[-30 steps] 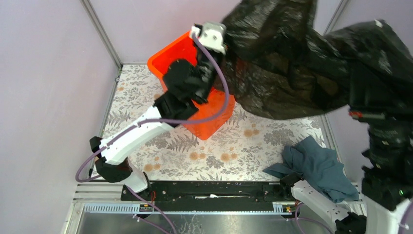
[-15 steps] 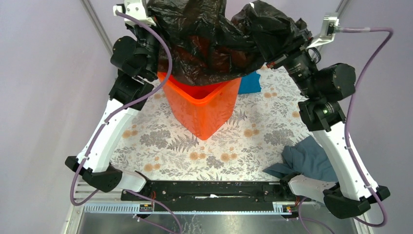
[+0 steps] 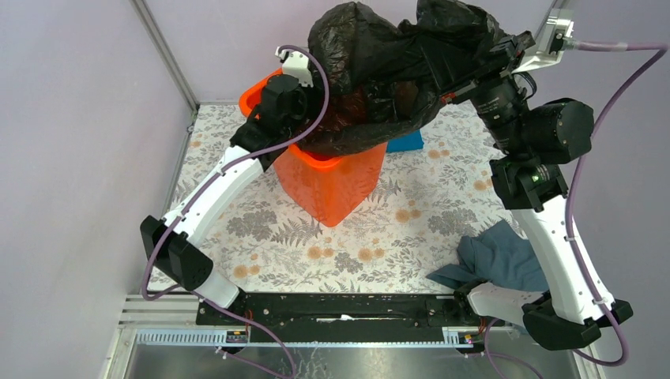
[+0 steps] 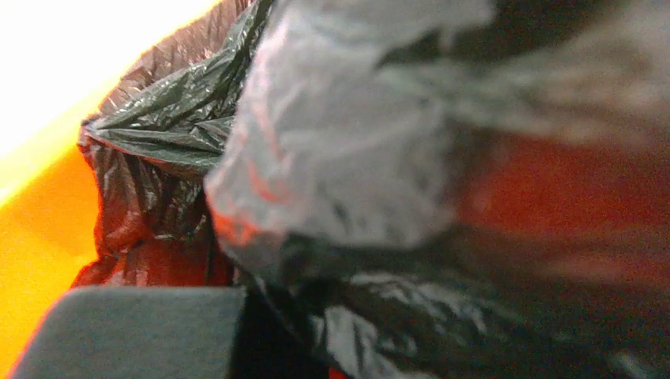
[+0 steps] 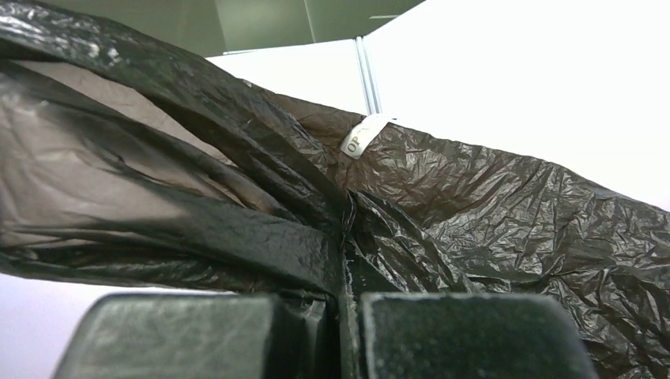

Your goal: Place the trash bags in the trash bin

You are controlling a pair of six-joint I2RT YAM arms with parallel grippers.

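Trash bag (image 5: 474, 205) pinched in right pincer (image 5: 345, 306); bulk over bin (image 3: 332, 189) mouth

Trash bag (image 3: 379, 63): one, black, glossy, wrinkled.
Trash bin (image 3: 332, 185): one, orange.
Cloths: two. One grey-blue cloth (image 3: 506, 260), one bright blue cloth (image 3: 407, 143).
Robot arms: two. Left arm (image 3: 217, 193), right arm (image 3: 565, 245).
Purple cables: two, one per arm. Left cable (image 3: 325, 83), right cable (image 3: 624, 46).
Worktop (image 3: 355, 237): one, floral-patterned.
White label (image 5: 365, 136) on bag film: one.
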